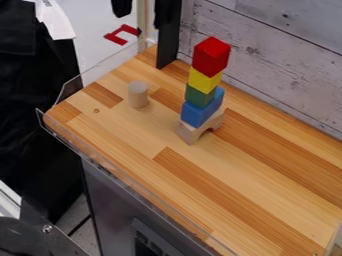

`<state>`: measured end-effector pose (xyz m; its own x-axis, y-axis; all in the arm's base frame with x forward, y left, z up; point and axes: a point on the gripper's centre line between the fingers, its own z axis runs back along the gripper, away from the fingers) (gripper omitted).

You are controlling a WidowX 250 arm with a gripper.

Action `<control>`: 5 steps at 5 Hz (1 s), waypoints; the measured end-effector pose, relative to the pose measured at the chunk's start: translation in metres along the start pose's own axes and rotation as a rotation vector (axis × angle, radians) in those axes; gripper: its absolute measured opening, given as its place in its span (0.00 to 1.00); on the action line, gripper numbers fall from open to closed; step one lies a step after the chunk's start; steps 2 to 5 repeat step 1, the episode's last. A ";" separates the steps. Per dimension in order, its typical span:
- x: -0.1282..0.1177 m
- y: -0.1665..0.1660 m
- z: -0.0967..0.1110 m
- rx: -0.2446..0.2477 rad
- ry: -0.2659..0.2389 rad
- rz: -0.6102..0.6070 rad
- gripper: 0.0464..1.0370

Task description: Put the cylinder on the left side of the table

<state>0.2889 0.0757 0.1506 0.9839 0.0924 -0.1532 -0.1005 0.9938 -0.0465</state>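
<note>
Wooden tabletop [123,127] | cylinder [138,95] upright near block stack [200,96] | tool [142,21] at top edge, spread wide, empty

Open tabletop [158,119] separates the cylinder [138,94] from the obstructing block tower [201,96].

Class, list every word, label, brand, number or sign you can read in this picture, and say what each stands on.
No text can be read.
Cylinder and stacked blocks: no print seen.
Dark panel below the table: details too small to read.
</note>
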 end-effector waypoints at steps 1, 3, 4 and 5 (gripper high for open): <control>0.000 -0.001 0.000 -0.005 0.002 0.014 0.96; 0.000 -0.001 0.000 -0.005 0.002 0.014 0.96; 0.000 -0.001 0.000 -0.005 0.002 0.014 0.96; 0.000 -0.001 0.000 -0.005 0.002 0.014 0.96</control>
